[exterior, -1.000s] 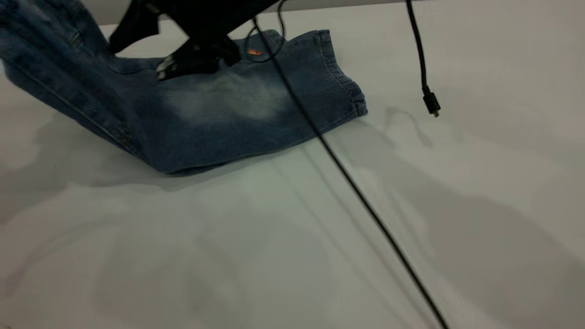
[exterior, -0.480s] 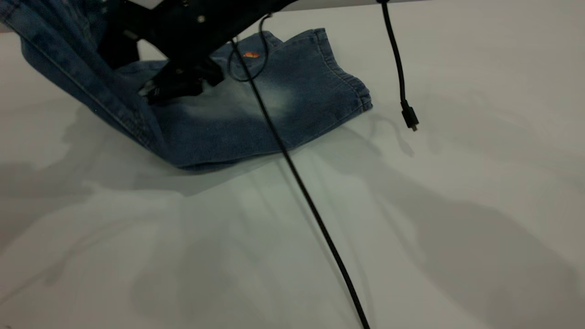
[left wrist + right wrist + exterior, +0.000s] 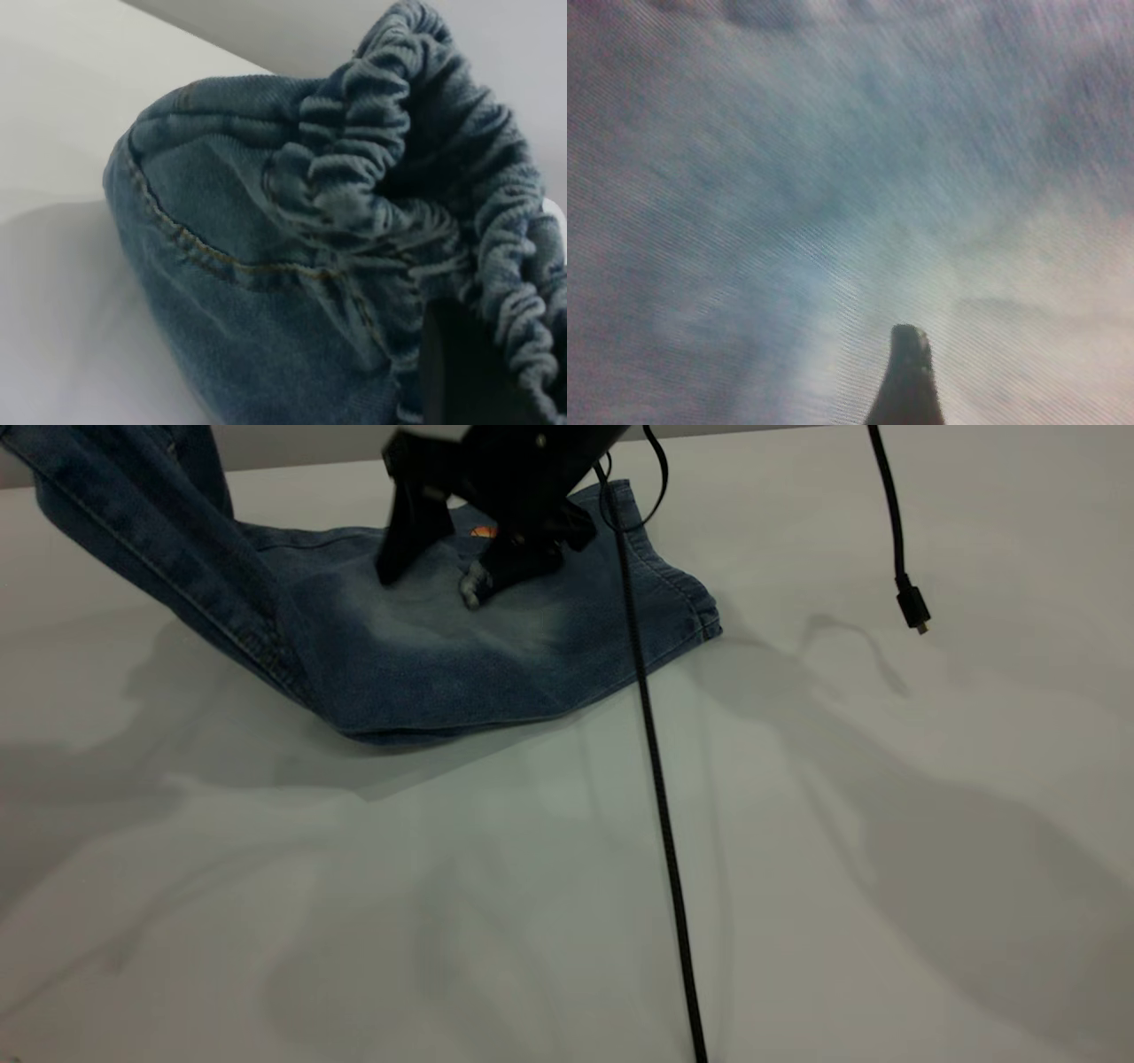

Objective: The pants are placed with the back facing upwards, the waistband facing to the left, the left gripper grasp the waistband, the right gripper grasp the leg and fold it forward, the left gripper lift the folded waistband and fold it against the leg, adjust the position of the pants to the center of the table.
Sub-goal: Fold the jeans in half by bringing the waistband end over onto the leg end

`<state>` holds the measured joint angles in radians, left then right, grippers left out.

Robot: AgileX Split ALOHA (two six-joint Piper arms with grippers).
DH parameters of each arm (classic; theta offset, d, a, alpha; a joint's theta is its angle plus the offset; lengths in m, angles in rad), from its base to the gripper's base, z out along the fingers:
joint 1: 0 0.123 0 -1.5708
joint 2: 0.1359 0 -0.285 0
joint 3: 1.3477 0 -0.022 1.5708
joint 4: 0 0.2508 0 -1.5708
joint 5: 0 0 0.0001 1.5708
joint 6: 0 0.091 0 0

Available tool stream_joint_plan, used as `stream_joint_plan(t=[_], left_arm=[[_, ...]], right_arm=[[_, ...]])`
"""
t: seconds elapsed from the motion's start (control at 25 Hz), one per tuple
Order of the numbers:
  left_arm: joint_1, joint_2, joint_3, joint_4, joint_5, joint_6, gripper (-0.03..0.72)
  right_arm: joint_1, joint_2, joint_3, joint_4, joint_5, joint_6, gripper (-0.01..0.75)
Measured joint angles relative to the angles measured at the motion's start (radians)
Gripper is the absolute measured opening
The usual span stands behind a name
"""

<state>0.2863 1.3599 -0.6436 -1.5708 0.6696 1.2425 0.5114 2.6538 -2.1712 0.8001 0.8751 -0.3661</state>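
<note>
with the waistband (image 3: 381,168) pinched aloft at far left by the left gripper, the right gripper (image 3: 434,580), fingers spread, should pin the leg (image 3: 461,638) while the pants (image 3: 266,611) fold rightward.

The pants (image 3: 416,646) were blue denim, darker along the raised part at the exterior view's left and washed out to a pale, cloudy patch across the leg (image 3: 496,624) lying flat. A small orange mark (image 3: 483,532) showed on the denim near the far edge. The seams carried lighter tan stitching in the left wrist view. The waistband (image 3: 399,177) was the same blue, ruched into close ridges with darker folds between them. The right gripper (image 3: 430,584) was black, one of its fingers (image 3: 469,589) scuffed whitish at the tip. The cable (image 3: 660,806) and its plug (image 3: 912,607) were black. The table (image 3: 886,824) was a plain whitish grey, crossed by soft grey shadows.
</note>
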Motion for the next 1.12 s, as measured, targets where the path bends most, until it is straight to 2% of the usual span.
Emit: stream_joint_plan(t=[0.16, 0.44, 0.64, 0.84, 1.12], left_arm=[[-0.040, 0.000, -0.025, -0.009, -0.001, 0.000, 0.161], [-0.137, 0.002, -0.059, -0.037, -0.051, 0.001, 0.161], [-0.172, 0.002, -0.059, -0.029, -0.080, 0.001, 0.161], [-0.172, 0.002, -0.059, -0.029, -0.082, 0.003, 0.161], [-0.171, 0.023, -0.058, -0.028, -0.096, 0.004, 0.161]], right_arm=[[0.024, 0.007, 0.000, -0.086, -0.022, 0.009, 0.509], [0.098, 0.040, 0.000, -0.060, -0.028, 0.008, 0.508], [0.125, 0.042, -0.001, -0.060, -0.026, -0.007, 0.508], [0.082, 0.024, 0.000, -0.077, 0.032, -0.004, 0.508], [-0.014, -0.073, 0.000, -0.072, 0.046, -0.011, 0.508]])
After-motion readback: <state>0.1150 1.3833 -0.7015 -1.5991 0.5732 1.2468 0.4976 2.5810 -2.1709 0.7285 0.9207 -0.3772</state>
